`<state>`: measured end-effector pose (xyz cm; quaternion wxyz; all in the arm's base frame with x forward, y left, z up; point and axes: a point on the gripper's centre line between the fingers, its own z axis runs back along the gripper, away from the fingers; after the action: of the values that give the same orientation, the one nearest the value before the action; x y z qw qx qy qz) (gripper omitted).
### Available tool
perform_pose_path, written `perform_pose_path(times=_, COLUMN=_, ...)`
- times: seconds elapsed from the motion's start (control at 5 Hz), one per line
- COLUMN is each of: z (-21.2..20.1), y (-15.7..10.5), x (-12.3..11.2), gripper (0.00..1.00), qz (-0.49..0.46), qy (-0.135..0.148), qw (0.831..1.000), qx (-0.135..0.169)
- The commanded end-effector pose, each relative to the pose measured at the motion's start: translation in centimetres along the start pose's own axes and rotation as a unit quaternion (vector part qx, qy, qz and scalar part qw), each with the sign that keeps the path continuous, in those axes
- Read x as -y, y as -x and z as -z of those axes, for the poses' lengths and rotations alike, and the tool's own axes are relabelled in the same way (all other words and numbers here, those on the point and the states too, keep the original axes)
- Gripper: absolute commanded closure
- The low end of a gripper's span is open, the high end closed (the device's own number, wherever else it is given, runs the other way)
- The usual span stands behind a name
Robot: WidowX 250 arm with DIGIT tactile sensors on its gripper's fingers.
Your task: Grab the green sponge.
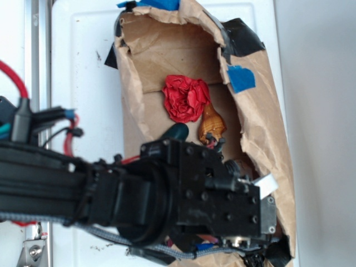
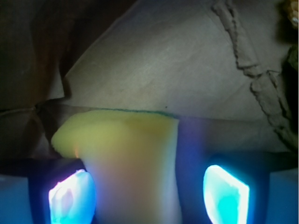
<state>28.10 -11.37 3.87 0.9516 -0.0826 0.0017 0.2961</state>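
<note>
Green sponge [image 2: 126, 158] between jaws, touching left pad, gap at right.

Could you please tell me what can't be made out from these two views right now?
- Sponge: hidden in the exterior view behind the arm; the wrist view cuts off its bottom.
- Claw: just where the left pad touches the sponge is lost in blue glare.
- Green capsule: mostly covered by the arm.
- Shell: lower end hidden likewise.
</note>
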Motion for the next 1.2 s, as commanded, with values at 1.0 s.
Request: perform_pose_path(times=1.0, z=-12.1, y=-4.8, x=-5.2, gripper=1.0, qz=-0.022, qy=0.077, qw=0.997, qx=0.005)
